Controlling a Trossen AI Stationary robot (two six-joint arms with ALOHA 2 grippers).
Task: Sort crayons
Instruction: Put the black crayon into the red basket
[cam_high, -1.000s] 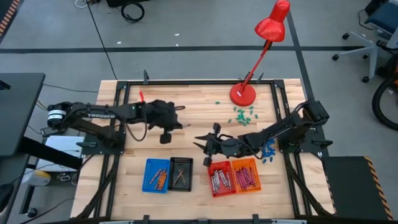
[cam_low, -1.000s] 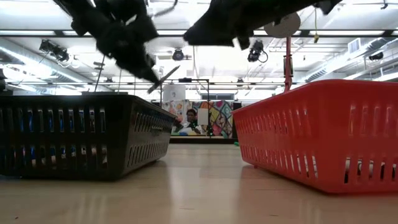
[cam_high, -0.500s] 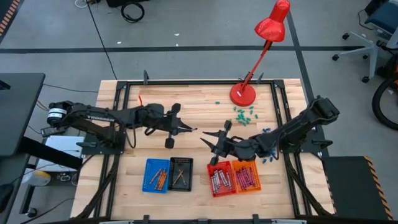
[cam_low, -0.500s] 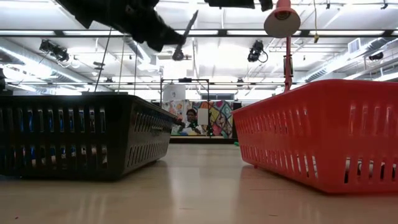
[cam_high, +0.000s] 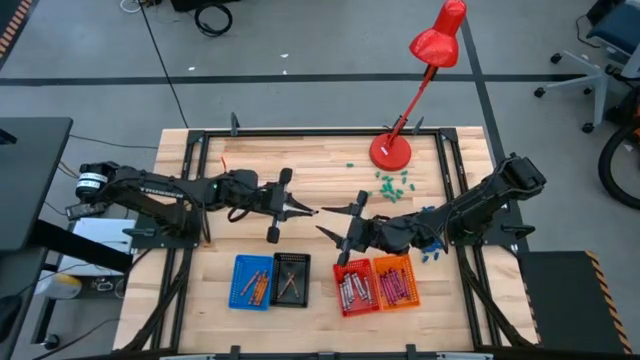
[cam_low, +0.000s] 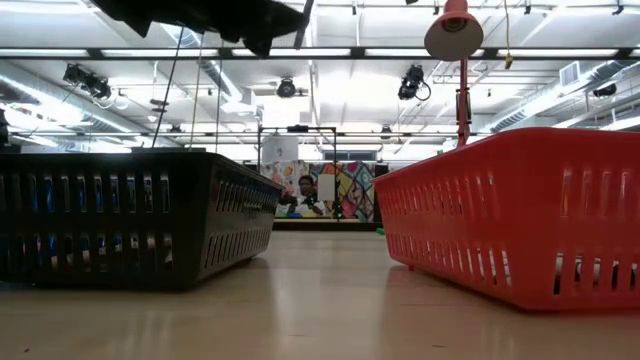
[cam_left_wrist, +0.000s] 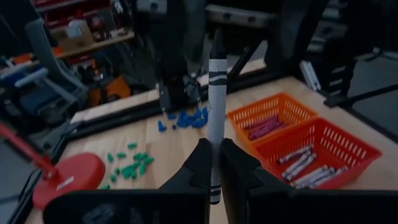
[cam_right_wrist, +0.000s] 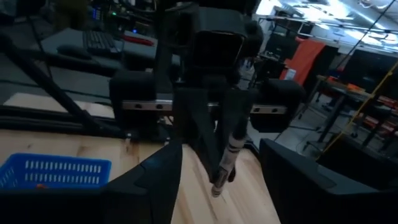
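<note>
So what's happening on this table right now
Two robot arms are sorting crayons into small baskets. The left hand is shut on a grey crayon, held out over mid-table toward the right hand, which faces it with its fingers open, apparently a handover. The blue basket, black basket, red basket and orange basket along the front already hold crayons.

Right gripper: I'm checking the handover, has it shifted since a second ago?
Yes. The right gripper has moved up the high view, away from the red basket.
</note>
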